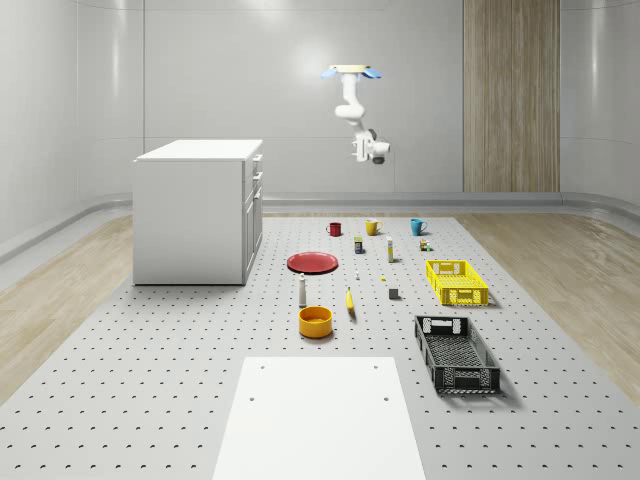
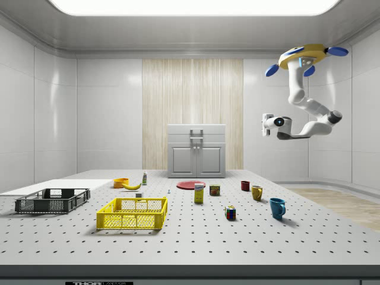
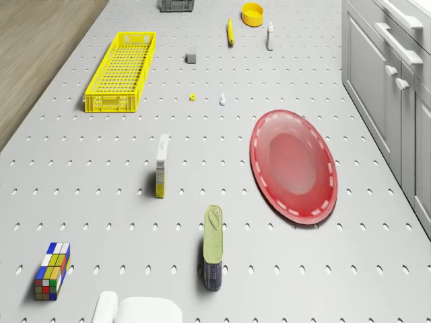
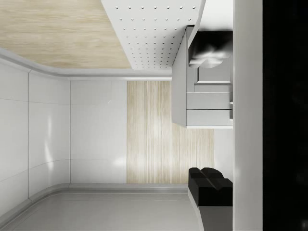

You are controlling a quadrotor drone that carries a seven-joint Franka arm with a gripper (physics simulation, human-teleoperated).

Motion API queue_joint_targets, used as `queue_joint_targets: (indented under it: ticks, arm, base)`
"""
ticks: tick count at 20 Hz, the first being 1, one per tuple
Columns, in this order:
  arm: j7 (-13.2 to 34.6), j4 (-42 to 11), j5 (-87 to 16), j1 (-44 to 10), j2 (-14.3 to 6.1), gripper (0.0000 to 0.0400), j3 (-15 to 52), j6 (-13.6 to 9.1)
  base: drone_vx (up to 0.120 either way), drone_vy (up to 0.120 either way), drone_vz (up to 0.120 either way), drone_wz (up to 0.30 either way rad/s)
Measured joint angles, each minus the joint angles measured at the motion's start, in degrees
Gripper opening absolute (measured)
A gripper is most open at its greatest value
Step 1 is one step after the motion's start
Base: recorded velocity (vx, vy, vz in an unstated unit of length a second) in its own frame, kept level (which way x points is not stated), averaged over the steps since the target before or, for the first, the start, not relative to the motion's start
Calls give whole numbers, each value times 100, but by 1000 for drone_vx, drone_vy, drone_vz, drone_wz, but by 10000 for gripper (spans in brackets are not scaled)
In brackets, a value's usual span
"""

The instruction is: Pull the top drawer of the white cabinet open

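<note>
Hovering high over bench [image 1: 150,400] w/ mugs below, pincer [image 2: 265,126] well apart from cabinet [image 1: 200,215], top drawer [image 2: 196,132] shut, grip state can't tell; risk: misaligned approach missing handle or bumping cabinet front.

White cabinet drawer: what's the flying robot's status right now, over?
Drone hovering high above the mugs. Gripper in mid-air, well clear of white cabinet. Top drawer shut, untouched. Nothing between them.
</note>
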Motion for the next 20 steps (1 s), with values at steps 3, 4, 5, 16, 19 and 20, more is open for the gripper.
queue_joint_targets:
  ticks: [3,4,5,16,19,20]
  arm:
    - [45,-11,-54,95,-78,305,-44,80]
    - [60,-14,-73,126,-104,305,-58,107]
    - [75,-18,-91,156,-129,305,-72,132]
    - [237,-53,-287,462,-399,305,-202,400]
    - [279,-62,-338,536,-468,305,-233,467]
    - [293,-65,-355,561,-491,305,-242,489]
  base:
    - [120,-120,40,0]
    - [120,-120,120,0]
    - [120,-120,40,0]
    - [120,-105,0,0]
    - [120,0,0,0]
    - [120,0,0,0]
